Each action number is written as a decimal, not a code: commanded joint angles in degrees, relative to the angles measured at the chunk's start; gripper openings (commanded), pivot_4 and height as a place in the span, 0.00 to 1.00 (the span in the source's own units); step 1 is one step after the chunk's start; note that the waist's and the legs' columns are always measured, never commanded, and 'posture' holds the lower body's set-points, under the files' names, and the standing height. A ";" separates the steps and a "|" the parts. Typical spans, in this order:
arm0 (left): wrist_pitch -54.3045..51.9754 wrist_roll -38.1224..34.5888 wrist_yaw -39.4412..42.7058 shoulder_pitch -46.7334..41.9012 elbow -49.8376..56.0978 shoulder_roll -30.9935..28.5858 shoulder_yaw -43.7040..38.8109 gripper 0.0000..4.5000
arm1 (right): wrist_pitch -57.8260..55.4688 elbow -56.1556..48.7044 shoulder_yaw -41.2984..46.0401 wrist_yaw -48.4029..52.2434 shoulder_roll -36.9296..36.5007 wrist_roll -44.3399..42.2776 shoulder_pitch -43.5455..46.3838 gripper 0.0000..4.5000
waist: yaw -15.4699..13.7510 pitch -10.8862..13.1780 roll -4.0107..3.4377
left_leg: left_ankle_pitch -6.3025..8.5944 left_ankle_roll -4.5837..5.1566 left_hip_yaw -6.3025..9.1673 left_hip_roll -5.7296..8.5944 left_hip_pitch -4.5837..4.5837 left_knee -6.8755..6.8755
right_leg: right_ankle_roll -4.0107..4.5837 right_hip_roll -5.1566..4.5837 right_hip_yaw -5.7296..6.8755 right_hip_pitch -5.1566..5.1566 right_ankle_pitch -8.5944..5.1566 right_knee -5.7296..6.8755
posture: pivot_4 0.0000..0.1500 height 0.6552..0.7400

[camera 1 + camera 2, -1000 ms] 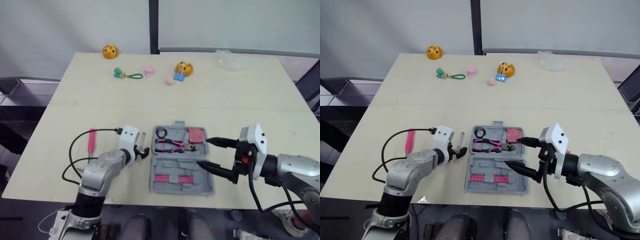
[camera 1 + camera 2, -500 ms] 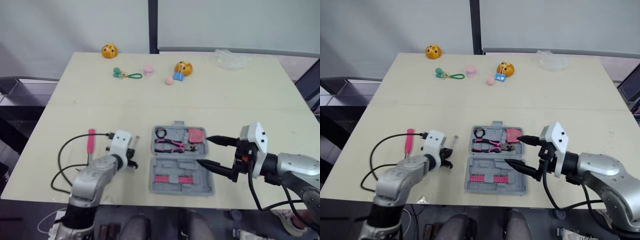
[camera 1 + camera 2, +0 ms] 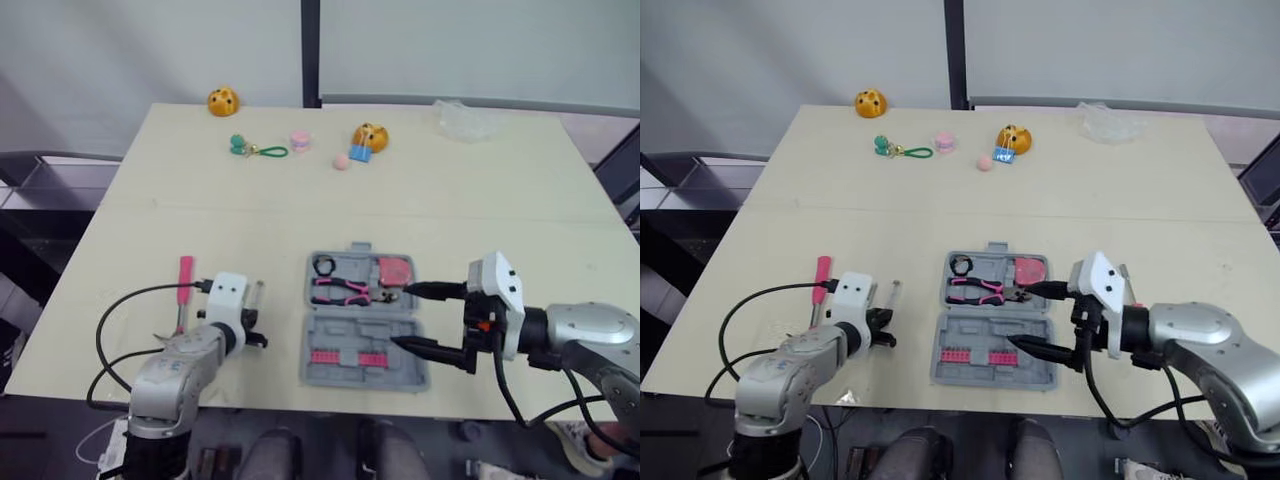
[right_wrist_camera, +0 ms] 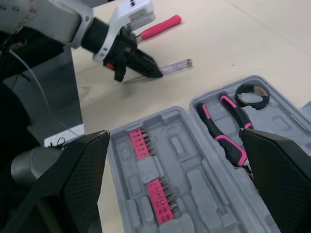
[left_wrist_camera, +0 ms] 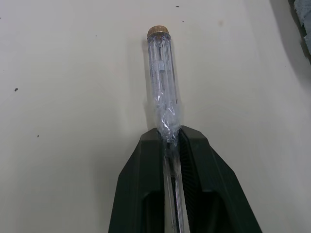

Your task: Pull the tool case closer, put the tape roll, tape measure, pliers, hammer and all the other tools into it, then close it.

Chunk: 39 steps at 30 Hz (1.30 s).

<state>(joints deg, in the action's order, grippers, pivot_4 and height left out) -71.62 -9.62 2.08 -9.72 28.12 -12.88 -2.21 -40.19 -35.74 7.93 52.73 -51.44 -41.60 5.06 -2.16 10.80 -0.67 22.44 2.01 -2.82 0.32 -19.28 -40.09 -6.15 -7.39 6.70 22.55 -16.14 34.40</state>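
Note:
The grey tool case (image 3: 392, 347) lies open at the table's front, holding pink pliers (image 3: 338, 290), a black tape roll (image 3: 322, 266), a pink tape measure (image 3: 395, 270) and pink bits (image 3: 325, 357). Left of the case, my left gripper (image 5: 168, 138) is shut on the shaft of a clear-handled screwdriver (image 5: 160, 73), which lies on the table (image 3: 258, 295). A red-handled hammer (image 3: 184, 283) lies further left. My right gripper (image 3: 402, 316) stands open at the case's right edge, nothing between its fingers (image 4: 73, 184).
At the table's far side lie two orange toys (image 3: 222, 101) (image 3: 369, 136), a green keychain (image 3: 255, 151), small pink pieces (image 3: 298, 140) and a clear plastic bag (image 3: 465, 118). A black cable loops near my left arm (image 3: 120, 320). The case sits close to the table's front edge.
My left gripper went from open beside the case to shut on the clear screwdriver, and both have shifted left, away from the case. The right gripper edged slightly left, still open.

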 commanded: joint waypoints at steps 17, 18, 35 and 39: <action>31.42 -7.76 59.22 -9.30 -12.05 -49.92 4.71 0.99 | 5.02 -2.92 0.80 0.53 1.77 0.10 -4.51 1.00 | 0.75 0.19 -0.04 | 0.04 -0.15 0.00 0.00 -0.01 0.14 | 0.13 0.04 0.07 0.07 -0.08 -0.26 | 1.00 1.00; 37.81 -5.35 63.07 -11.76 -15.88 -50.85 7.70 0.99 | 5.09 -3.45 0.56 0.28 1.87 0.20 -4.90 1.00 | 0.41 0.21 -0.06 | 0.05 -0.15 -0.01 0.01 -0.01 0.13 | 0.13 0.04 0.09 0.08 -0.08 -0.33 | 1.00 1.00; 49.17 8.90 74.55 -30.00 -39.34 -35.38 17.87 0.99 | 6.10 -11.12 1.65 -7.48 5.15 1.66 -13.52 1.00 | 1.50 0.22 0.08 | 0.01 0.12 -0.34 -0.15 -0.59 0.00 | -0.10 0.74 0.37 0.68 0.07 -0.05 | 1.00 1.00; 35.13 6.72 63.61 -20.39 -27.22 -33.31 9.82 0.99 | 6.25 -9.61 1.97 -6.81 4.46 1.72 -11.95 1.00 | 1.30 0.26 0.16 | 0.00 0.13 -0.18 -0.18 -0.95 -0.51 | -0.10 0.72 0.26 0.95 0.07 0.31 | 1.00 1.00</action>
<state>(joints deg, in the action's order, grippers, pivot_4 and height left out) -30.55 -1.18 70.48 -31.67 -5.03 -46.56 12.76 -34.91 -44.68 8.36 45.85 -46.62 -39.41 -7.60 -0.86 11.06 -0.52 22.45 2.13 -2.94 0.13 -20.24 -40.76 -6.25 -6.70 6.81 23.47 -16.07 34.80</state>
